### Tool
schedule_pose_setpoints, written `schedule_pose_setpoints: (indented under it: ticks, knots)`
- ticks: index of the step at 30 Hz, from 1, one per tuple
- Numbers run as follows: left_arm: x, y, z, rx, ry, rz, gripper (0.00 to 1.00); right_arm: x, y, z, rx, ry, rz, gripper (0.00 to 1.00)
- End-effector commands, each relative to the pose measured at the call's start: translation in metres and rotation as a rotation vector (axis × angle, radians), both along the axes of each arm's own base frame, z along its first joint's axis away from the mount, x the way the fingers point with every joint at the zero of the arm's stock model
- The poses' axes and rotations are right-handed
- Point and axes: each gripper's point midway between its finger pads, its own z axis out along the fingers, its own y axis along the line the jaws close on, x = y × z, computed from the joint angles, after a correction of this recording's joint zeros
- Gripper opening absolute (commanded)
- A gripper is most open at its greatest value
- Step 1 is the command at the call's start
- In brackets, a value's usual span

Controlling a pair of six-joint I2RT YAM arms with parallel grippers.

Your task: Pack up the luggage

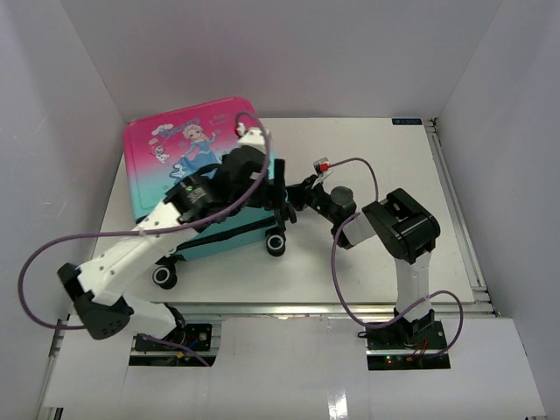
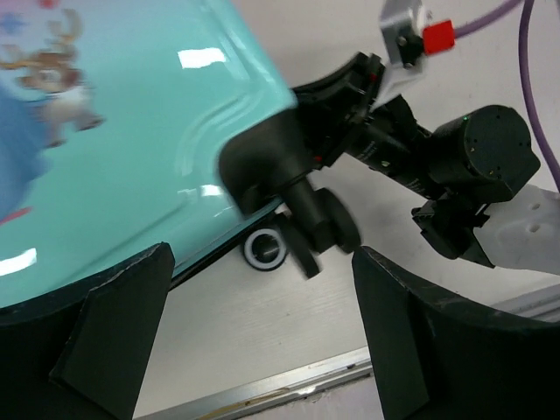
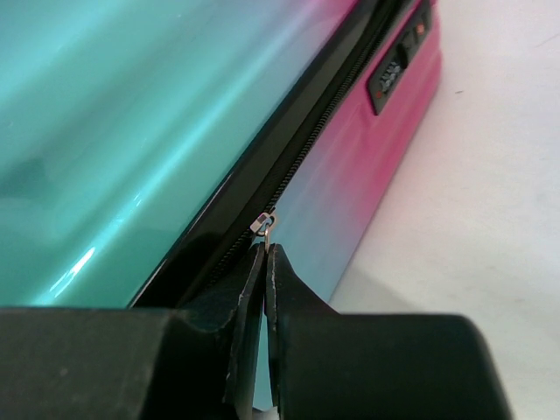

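The luggage [image 1: 188, 149] lies flat on the table with its lid facing up, pink at the far end and teal at the near end, with a cartoon princess print and black wheels [image 1: 276, 244]. My right gripper [image 3: 265, 249] is shut on the small metal zipper pull [image 3: 265, 224] at the suitcase's right side, on the black zipper track [image 3: 302, 149]. My left gripper [image 2: 262, 315] is open and empty, above the teal shell [image 2: 131, 149] at the wheel corner [image 2: 324, 219]; its arm lies across the lid in the top view [image 1: 210, 197].
A combination lock [image 3: 391, 74] sits on the pink side of the case. White walls enclose the table [image 1: 376, 166] on three sides. A metal rail [image 2: 262, 394] runs along the table's near edge. Purple cables [image 1: 350, 166] loop from both arms.
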Motion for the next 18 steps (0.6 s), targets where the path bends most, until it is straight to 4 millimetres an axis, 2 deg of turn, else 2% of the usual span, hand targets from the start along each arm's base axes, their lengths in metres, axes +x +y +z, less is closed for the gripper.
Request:
schedule_pose_setpoints:
  ticks: [1, 2, 5, 8, 10, 13, 17, 18]
  knots:
    - [-0.011, -0.044, -0.010, -0.028, 0.037, -0.062, 0.93, -0.098, 0.062, -0.003, -0.002, -0.025, 0.333, 0.08]
    - [-0.011, -0.052, -0.020, -0.007, 0.053, -0.053, 0.92, -0.103, 0.063, -0.004, 0.002, -0.023, 0.340, 0.08]
    - [-0.014, -0.063, -0.035, 0.007, 0.082, -0.007, 0.91, -0.113, 0.062, -0.011, 0.009, -0.008, 0.352, 0.08]
    - [-0.020, -0.059, -0.059, 0.056, 0.141, 0.063, 0.88, -0.120, 0.059, -0.014, 0.008, -0.001, 0.353, 0.08]
    - [-0.021, -0.050, -0.067, 0.104, 0.143, 0.117, 0.87, -0.122, 0.058, -0.013, 0.008, -0.002, 0.356, 0.08]
    - [-0.031, -0.031, -0.068, 0.156, 0.129, 0.189, 0.87, -0.125, 0.056, -0.014, 0.005, -0.001, 0.359, 0.08]
    - [-0.044, -0.025, -0.049, 0.179, 0.101, 0.184, 0.86, -0.129, 0.056, -0.013, 0.012, 0.003, 0.375, 0.08]
    - [-0.047, -0.019, -0.050, 0.218, 0.109, 0.188, 0.86, -0.130, 0.056, -0.013, 0.012, 0.005, 0.378, 0.08]
